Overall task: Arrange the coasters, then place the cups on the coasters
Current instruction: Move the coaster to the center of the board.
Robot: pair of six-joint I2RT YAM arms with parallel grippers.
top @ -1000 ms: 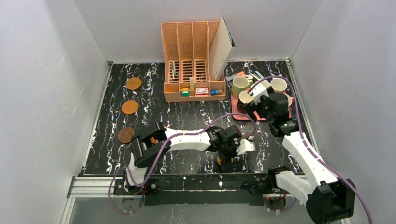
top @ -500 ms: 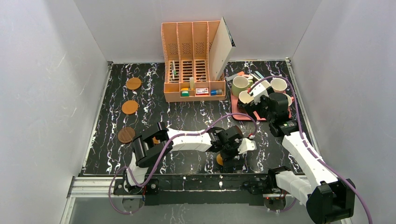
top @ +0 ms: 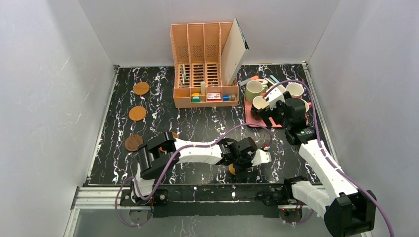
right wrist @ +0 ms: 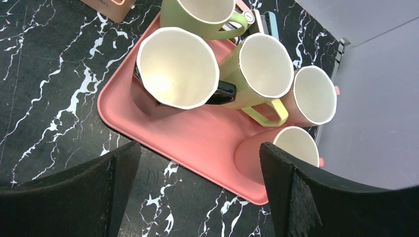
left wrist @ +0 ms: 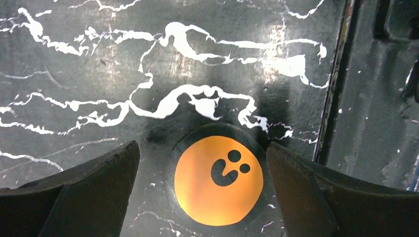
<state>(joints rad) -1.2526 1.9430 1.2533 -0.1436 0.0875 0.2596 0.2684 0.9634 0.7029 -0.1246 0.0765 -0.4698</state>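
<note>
Left gripper [left wrist: 201, 150] has closed in on the orange coaster [left wrist: 217, 192], jaws spread either side; pickup looks next. Right gripper [right wrist: 200, 148], spread, hovers far beyond that coaster, above the cups [right wrist: 177, 69]

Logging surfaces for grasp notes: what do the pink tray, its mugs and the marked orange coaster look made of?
Pink tray: likely matte plastic, uniform colour, rounded rim.
Mugs: probably glazed ceramic, thick walls, soft sheen inside.
Orange coaster: unclear; smooth flat disc, perhaps silicone or coated wood.
</note>
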